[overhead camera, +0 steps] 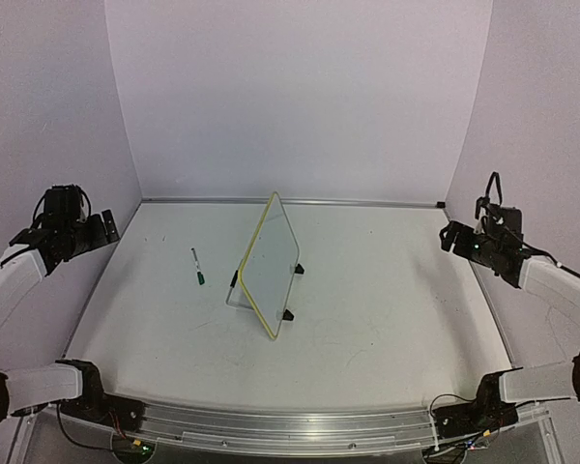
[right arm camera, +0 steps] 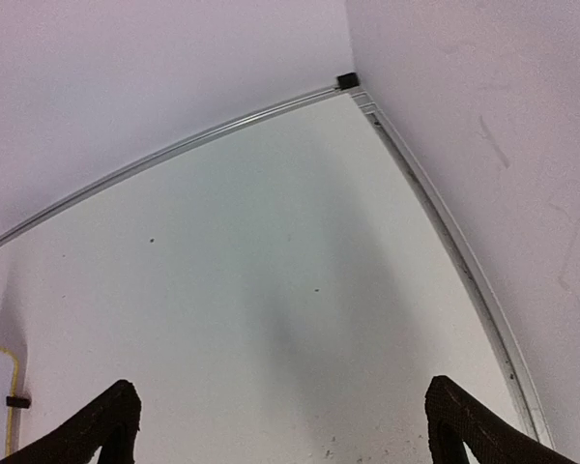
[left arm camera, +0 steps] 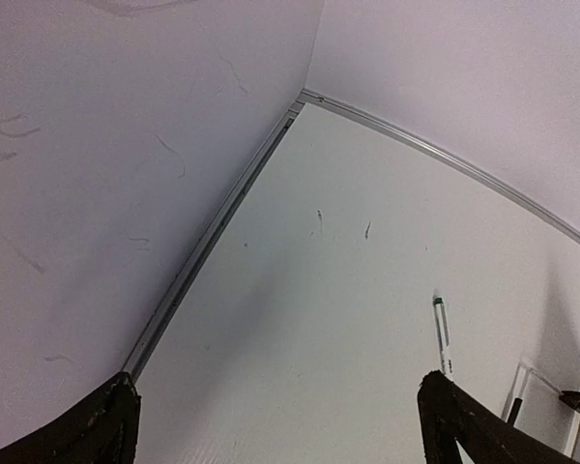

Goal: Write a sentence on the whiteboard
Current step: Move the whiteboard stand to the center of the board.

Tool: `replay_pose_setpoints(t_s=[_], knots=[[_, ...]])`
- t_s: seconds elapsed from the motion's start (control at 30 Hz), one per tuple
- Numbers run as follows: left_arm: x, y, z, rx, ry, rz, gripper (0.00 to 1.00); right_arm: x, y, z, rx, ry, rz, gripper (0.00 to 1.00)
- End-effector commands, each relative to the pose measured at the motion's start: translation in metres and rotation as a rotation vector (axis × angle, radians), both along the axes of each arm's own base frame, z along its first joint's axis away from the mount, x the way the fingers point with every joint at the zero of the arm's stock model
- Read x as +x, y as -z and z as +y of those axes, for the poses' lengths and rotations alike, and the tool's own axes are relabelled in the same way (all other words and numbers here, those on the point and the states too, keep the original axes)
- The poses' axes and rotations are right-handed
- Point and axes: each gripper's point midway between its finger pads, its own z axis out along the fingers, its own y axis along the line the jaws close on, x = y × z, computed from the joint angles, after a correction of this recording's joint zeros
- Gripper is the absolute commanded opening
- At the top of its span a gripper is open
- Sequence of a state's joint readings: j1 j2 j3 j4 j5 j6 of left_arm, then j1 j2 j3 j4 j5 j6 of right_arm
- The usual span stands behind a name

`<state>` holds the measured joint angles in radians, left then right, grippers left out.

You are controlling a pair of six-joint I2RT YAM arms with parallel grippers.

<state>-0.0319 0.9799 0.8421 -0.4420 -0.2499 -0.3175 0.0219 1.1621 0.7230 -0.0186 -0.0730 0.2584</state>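
Whiteboard (overhead camera: pixel 269 266) stood tilted on its black feet (overhead camera: pixel 288 315) mid-worktop, well apart from every edge, with a green-tipped marker (overhead camera: pixel 197 267) lying toward the left edge. Left gripper (left arm camera: pixel 277 389) and right gripper (right arm camera: pixel 280 387) hung by the side edges, fingers spread wide.

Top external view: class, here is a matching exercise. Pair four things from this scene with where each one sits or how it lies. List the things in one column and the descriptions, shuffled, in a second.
Things
1. whiteboard
2. marker
3. left gripper
4. right gripper

Descriptions
A. lying flat on the table, left of the whiteboard
B. raised near the table's right edge, open
C. standing tilted on its edge, mid-table
D. raised near the table's left edge, open

Pairs: 1-C, 2-A, 3-D, 4-B
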Motion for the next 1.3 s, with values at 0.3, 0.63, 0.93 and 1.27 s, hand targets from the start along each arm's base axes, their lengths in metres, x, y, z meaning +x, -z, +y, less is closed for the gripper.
replay_pose_setpoints(t_s=[0.3,0.63,0.93,1.27], knots=[[0.016,-0.027,-0.053,0.041,0.408,0.101,0.99,-0.012,0.019,0.193,0.013,-0.744,0.06,0.94],[0.016,0.0,-0.055,0.07,0.429,0.056,0.99,-0.053,0.084,0.313,-0.029,-1.075,0.174,0.84],[0.02,0.003,-0.061,0.053,0.462,0.045,1.0,-0.089,0.132,0.389,-0.131,-1.26,0.216,0.75],[0.021,0.007,-0.06,0.059,0.457,0.059,1.0,-0.078,0.166,0.396,-0.233,-1.279,0.227,0.64]])
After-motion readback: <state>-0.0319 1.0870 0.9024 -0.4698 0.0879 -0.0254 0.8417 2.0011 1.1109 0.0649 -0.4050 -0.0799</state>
